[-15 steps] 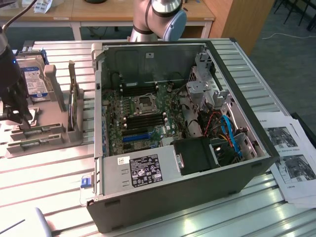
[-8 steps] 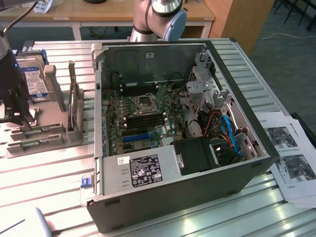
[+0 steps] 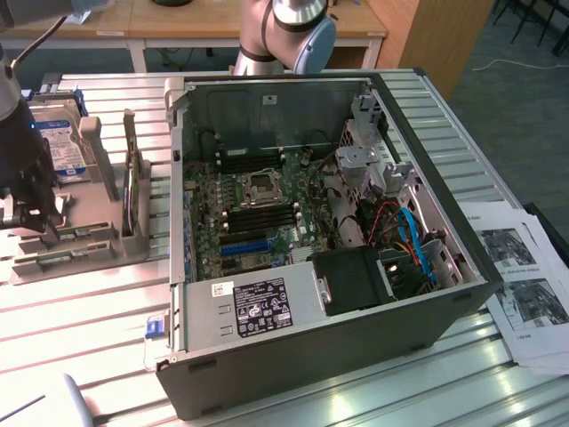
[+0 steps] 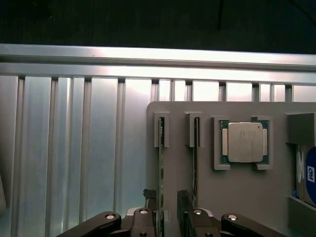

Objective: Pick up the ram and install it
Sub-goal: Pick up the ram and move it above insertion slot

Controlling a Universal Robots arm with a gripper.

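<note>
**Gripper at the ram holder.** In the wrist view, the gripper [image 4: 166,195] is shown over a grey holder [image 4: 247,197] that is set on a slatted aluminium table [image 4: 74,148]. Its two black fingers [image 4: 183,202] are only partly open and nothing is clamped between them. The ram [image 4: 161,173], a thin green stick standing on edge in a slot of the holder, is straddled by the fingers, one to each side. Whether either finger touches it cannot be told. A second stick [image 4: 195,163] is held on edge in the neighbouring slot, just outside one finger. Beyond it, a square processor [image 4: 244,142] with a silver lid is seated in a recess of the same holder. Farther along, the edge of a hard drive [image 4: 308,175] with a blue label is seen. In the exterior view, the holder is found at nine o'clock from the open computer case [image 3: 311,356], and the gripper stands low over the holder's nine-o'clock end. Inside the case, the motherboard [image 3: 258,213] is exposed, with a processor socket [image 3: 262,187] near its middle and a blue slot [image 3: 244,246] at six o'clock from that socket. Printed sheets [image 3: 524,294] are laid at three o'clock from the case, and a joint of the arm [image 3: 302,27] is seen at twelve o'clock.
</note>
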